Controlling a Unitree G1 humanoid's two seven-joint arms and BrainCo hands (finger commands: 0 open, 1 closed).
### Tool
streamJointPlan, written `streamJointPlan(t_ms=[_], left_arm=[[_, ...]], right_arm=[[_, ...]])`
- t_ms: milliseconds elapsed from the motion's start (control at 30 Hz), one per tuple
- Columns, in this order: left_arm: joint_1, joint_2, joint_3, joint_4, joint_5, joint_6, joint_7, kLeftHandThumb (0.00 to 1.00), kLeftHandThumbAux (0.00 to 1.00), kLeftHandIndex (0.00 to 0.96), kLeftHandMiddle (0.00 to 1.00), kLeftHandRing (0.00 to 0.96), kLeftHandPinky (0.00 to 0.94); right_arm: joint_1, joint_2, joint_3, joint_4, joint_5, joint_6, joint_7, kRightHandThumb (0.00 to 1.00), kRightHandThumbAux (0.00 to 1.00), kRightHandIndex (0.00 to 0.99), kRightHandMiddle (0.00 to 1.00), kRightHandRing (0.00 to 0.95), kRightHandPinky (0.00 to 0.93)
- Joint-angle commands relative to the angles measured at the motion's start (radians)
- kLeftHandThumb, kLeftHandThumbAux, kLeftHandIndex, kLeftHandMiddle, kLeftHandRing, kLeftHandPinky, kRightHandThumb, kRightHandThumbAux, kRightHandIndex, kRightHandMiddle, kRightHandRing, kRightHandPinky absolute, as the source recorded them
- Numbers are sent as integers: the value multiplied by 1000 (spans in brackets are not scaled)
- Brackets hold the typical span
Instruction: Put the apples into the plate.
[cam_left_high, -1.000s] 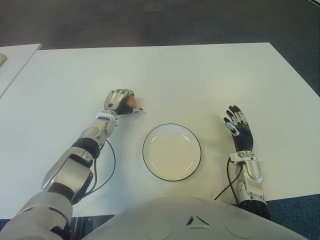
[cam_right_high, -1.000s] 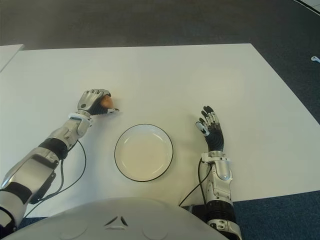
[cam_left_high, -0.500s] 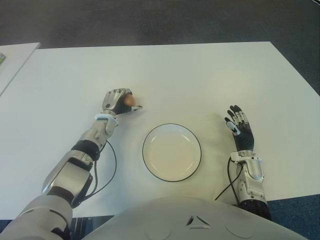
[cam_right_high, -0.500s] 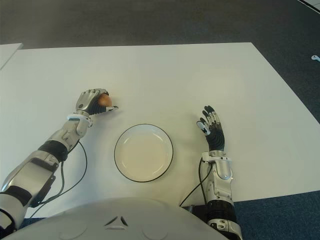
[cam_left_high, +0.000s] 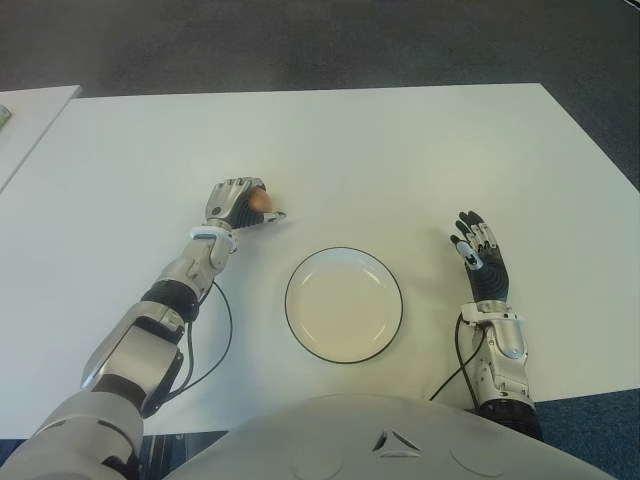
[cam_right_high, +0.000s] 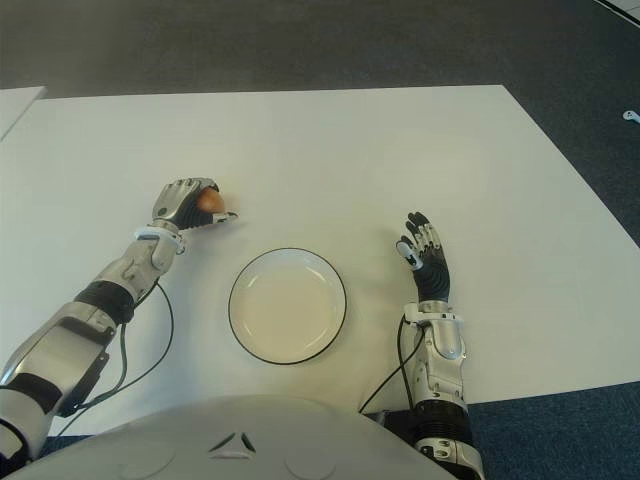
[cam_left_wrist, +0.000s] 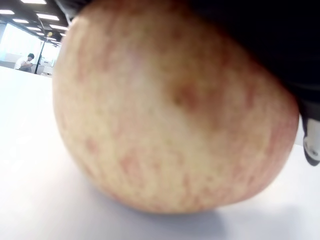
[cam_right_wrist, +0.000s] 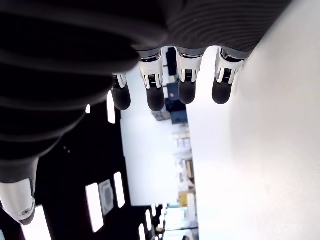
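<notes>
You are seeing only a sliver of the apple (cam_left_high: 262, 201) in the eye views, because the curled fingers of the left hand (cam_left_high: 236, 203) are covering most of it. In the left wrist view, the apple (cam_left_wrist: 170, 110) is filling the picture and its top is running off the edge; the dark hand above it is blurring out. A small green-edged thing (cam_left_high: 4, 117) is being cut off at the left edge, too little to identify. In the right wrist view, the right hand's fingertips (cam_right_wrist: 155, 100) are showing, while the palm is reading only as a dark mass.
</notes>
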Motion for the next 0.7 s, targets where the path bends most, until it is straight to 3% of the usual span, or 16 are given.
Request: streamJointPlan(t_ms=[33, 200, 333, 500, 700], left_arm=[[66, -25, -26, 17, -1, -3, -71, 748, 695, 444, 818, 822, 794], [68, -16, -34, 4, 10, -16, -57, 748, 695, 444, 818, 823, 790], [86, 10, -24, -104, 11, 1, -82, 749, 696, 443, 824, 827, 795], [160, 96, 50, -475, -9, 54, -189, 748, 697, 442, 888, 866, 850], [198, 126, 102, -648, -14, 75, -255, 748, 697, 441, 926, 881, 865]], right_arm=[[42, 26, 3, 53, 0, 46, -8, 188, 552, 101, 120, 58, 35], [43, 28, 5, 48, 5, 49, -1, 178, 559, 99, 117, 54, 21], [55, 23, 8, 34, -4, 61, -4, 169, 566, 98, 118, 51, 12], [51, 21, 6, 51, -8, 40, 1, 179, 551, 103, 124, 55, 19], [50, 16, 8, 56, -5, 45, 5, 188, 530, 114, 137, 69, 49]])
